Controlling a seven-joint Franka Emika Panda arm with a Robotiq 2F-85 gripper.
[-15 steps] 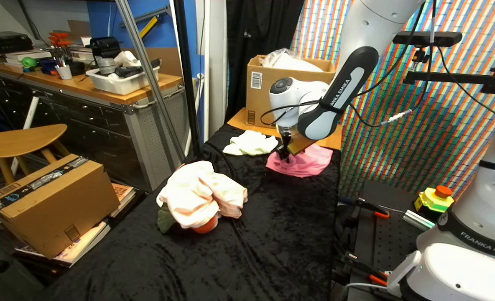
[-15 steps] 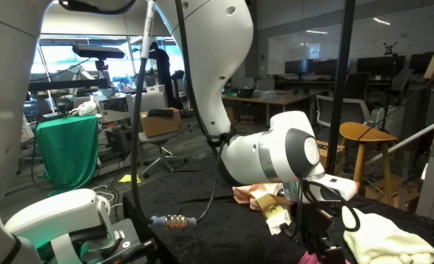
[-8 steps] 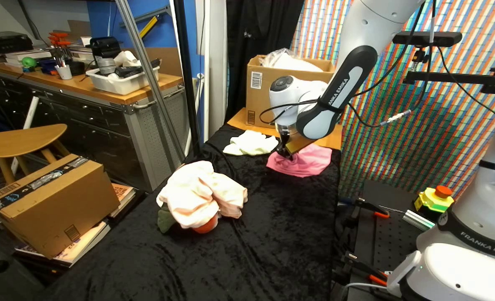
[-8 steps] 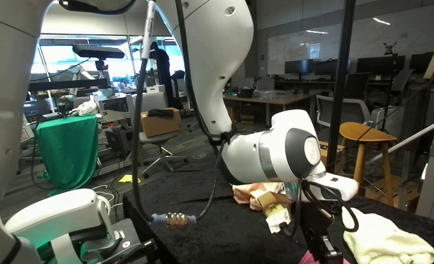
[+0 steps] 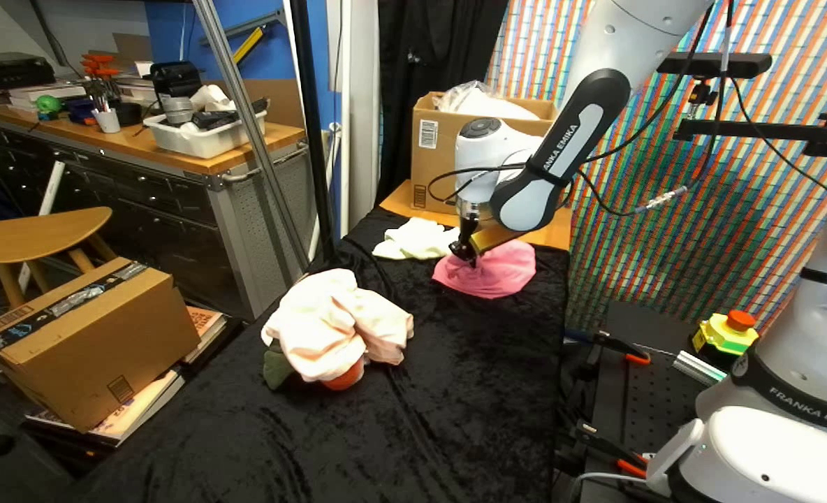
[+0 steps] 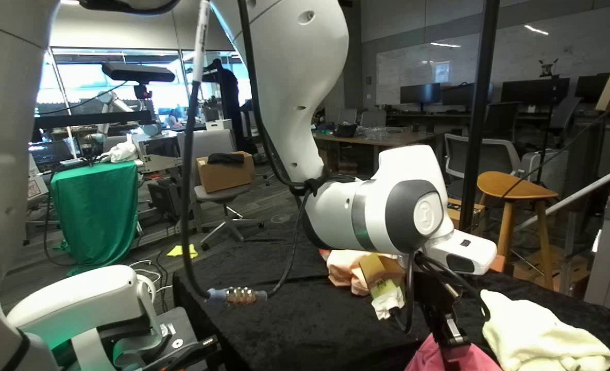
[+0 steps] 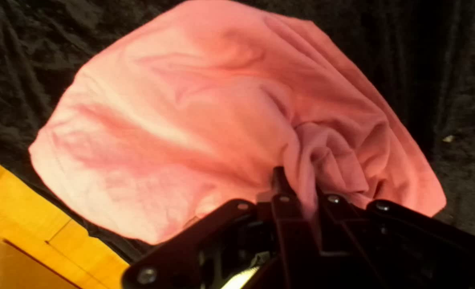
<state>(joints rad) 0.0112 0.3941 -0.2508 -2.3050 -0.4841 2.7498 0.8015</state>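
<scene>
The pink cloth (image 5: 501,276) had shifted along with the gripper (image 5: 470,259) since the earlier frame, and in an exterior view we saw it on the black cover (image 5: 469,391), apart from a peach cloth (image 5: 323,325). In an exterior view we saw the pink cloth drawn up beneath the gripper, near a pale yellow cloth (image 6: 539,332). In the wrist view we found the fingers (image 7: 284,206) pinching a bunched fold of the pink cloth.

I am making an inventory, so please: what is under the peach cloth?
In an exterior view, an orange object and a green thing peek out at the lower edge of the peach cloth; whatever else lies beneath is covered.
</scene>
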